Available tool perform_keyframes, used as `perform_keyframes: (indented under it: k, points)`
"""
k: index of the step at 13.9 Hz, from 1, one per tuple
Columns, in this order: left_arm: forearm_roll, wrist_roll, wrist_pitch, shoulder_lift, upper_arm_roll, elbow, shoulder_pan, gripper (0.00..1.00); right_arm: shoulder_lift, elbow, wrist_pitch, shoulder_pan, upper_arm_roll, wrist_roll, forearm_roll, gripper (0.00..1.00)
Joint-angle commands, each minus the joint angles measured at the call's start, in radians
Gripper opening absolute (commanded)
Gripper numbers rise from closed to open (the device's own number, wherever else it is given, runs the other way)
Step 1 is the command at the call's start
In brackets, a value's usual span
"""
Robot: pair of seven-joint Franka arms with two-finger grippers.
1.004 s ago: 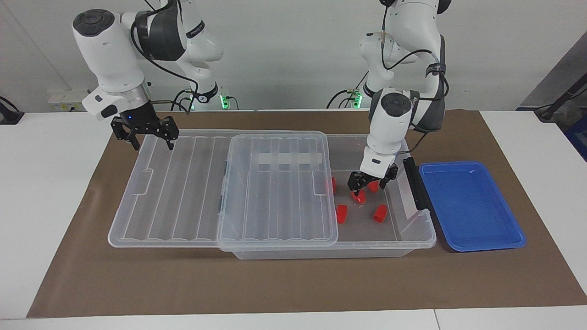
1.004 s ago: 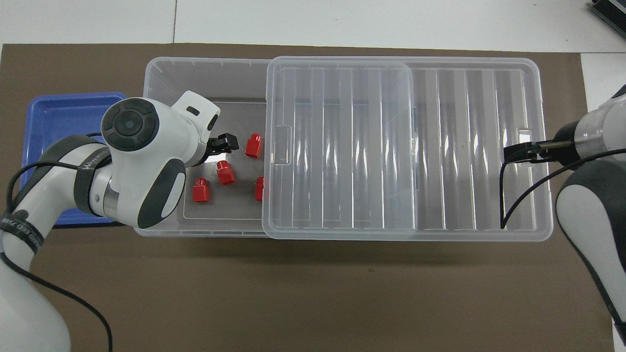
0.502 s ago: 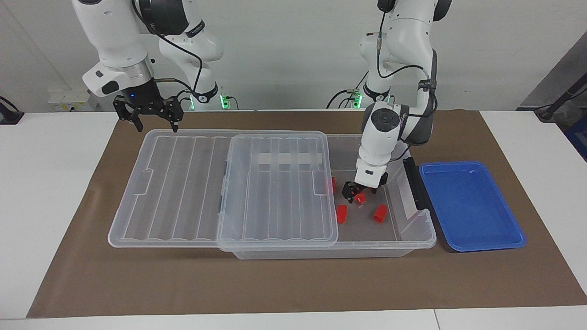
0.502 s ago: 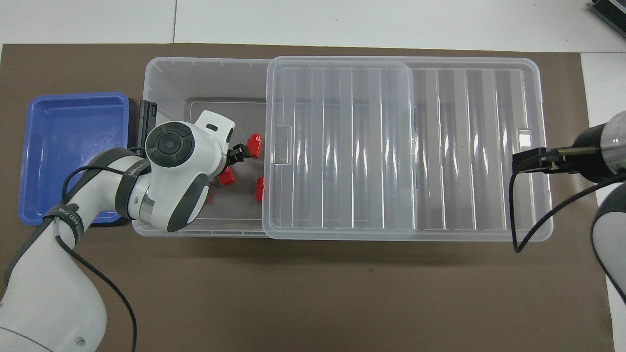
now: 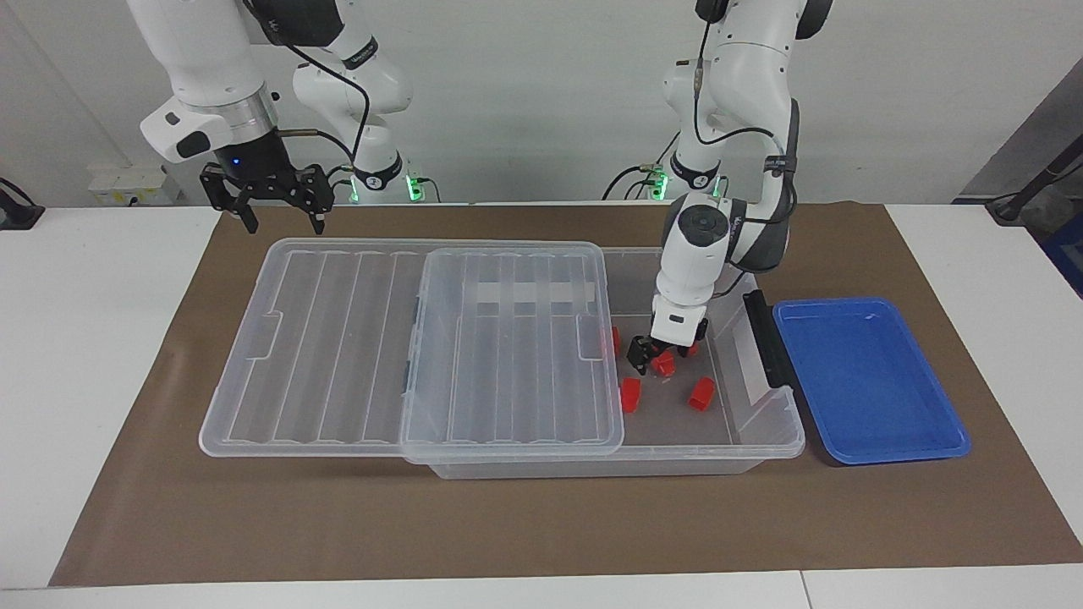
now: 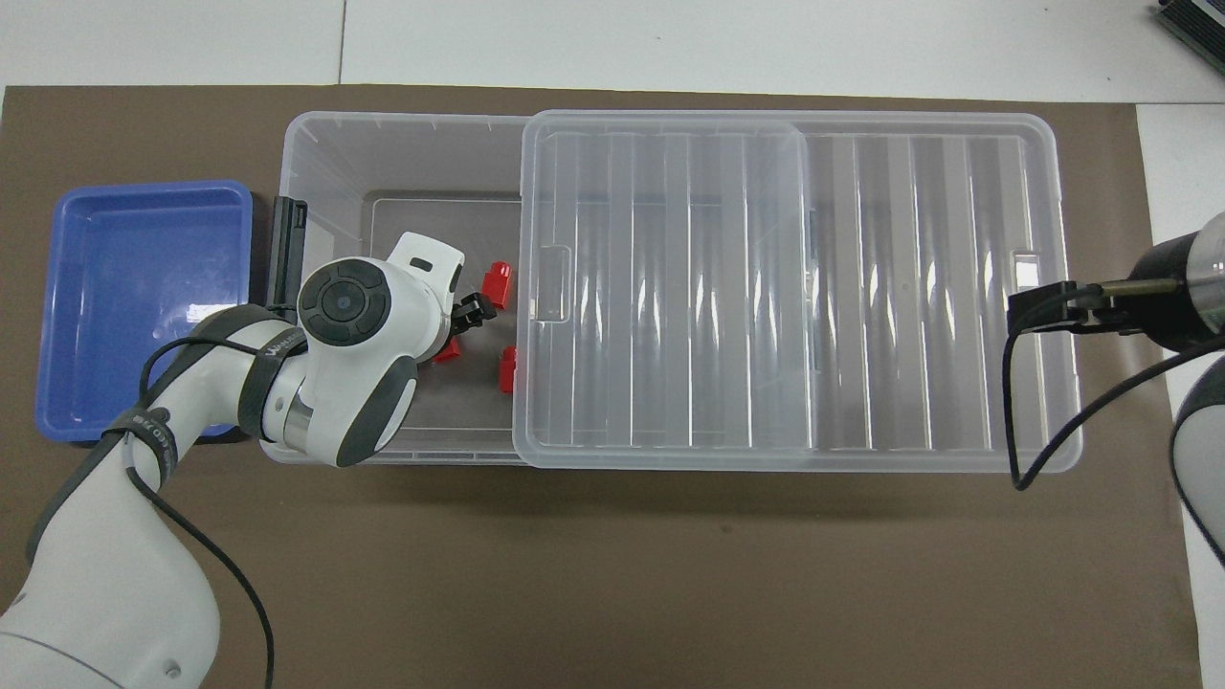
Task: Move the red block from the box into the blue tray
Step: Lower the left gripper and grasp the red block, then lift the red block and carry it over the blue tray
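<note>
Right gripper point(image 5: 284, 227), fingers spread and holding nothing, has risen off the clear lid point(image 5: 355, 338) and hangs high over the lid's outer end. The lid covers most of the box point(image 5: 761, 427). Left gripper point(image 5: 651, 364) has sunk lower into the box's uncovered end, fingers spread at the red block point(image 5: 665, 365) on the floor; contact cannot be told. The blue tray point(image 5: 871, 381) lies beside the box. The facing view shows four other red blocks point(image 5: 630, 395); overhead, the left arm hides two
</note>
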State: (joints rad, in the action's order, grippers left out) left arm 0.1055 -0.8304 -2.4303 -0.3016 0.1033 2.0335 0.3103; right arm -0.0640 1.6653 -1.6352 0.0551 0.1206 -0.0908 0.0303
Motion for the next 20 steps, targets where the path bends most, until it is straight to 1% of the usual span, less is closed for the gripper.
perform_keyframes:
  k: [1, 2, 3, 5, 6, 8, 9, 10, 11, 13, 16, 18, 20]
  points:
    - [0.022, -0.027, -0.038, 0.019, -0.016, 0.040, 0.024, 0.94, 0.012, -0.013, 0.011, 0.005, 0.004, -0.023, -0.013, 0.97]
    - [0.022, -0.027, -0.038, 0.019, -0.016, 0.039, 0.024, 0.87, 0.012, -0.013, 0.011, 0.005, 0.004, -0.023, -0.013, 0.97]
    - [0.022, -0.026, -0.036, 0.019, -0.016, 0.039, 0.024, 0.73, 0.010, -0.013, 0.011, 0.005, 0.002, -0.023, -0.013, 0.97]
    - [0.022, -0.024, -0.035, 0.019, -0.016, 0.039, 0.024, 0.54, 0.010, -0.013, 0.011, 0.006, 0.002, -0.023, -0.013, 0.97]
    - [0.022, -0.021, -0.029, 0.021, -0.016, 0.039, 0.023, 0.41, 0.010, -0.012, 0.011, 0.006, 0.002, -0.023, -0.013, 0.97]
    - [0.022, -0.015, -0.024, 0.021, -0.016, 0.037, 0.021, 0.21, 0.006, -0.003, 0.011, 0.009, 0.002, -0.023, -0.013, 0.97]
    - [0.022, -0.012, -0.023, 0.021, -0.016, 0.034, 0.021, 0.16, 0.006, -0.003, 0.011, 0.011, 0.002, -0.023, -0.013, 0.97]
    - [0.022, -0.010, 0.002, 0.019, -0.017, 0.021, 0.019, 0.14, 0.006, -0.001, 0.011, 0.011, 0.002, -0.023, -0.013, 0.98]
    - [0.022, -0.009, 0.052, 0.021, -0.017, -0.011, 0.019, 0.14, 0.006, -0.001, 0.009, 0.012, 0.002, -0.021, -0.013, 0.98]
    - [0.022, -0.001, 0.214, 0.032, -0.016, -0.118, 0.013, 0.14, 0.004, 0.001, 0.009, 0.015, 0.002, -0.021, -0.013, 0.98]
    - [0.008, 0.036, 0.478, 0.068, -0.019, -0.283, 0.000, 0.14, 0.003, 0.007, 0.008, 0.015, 0.001, -0.021, -0.013, 0.97]
    - [-0.045, 0.059, 0.632, 0.078, -0.019, -0.398, -0.022, 0.14, 0.003, 0.007, 0.006, 0.017, 0.001, -0.020, -0.013, 0.97]
    - [-0.085, 0.135, 0.762, 0.087, -0.019, -0.485, -0.065, 0.14, 0.009, 0.008, -0.011, 0.019, 0.001, -0.015, -0.013, 0.97]
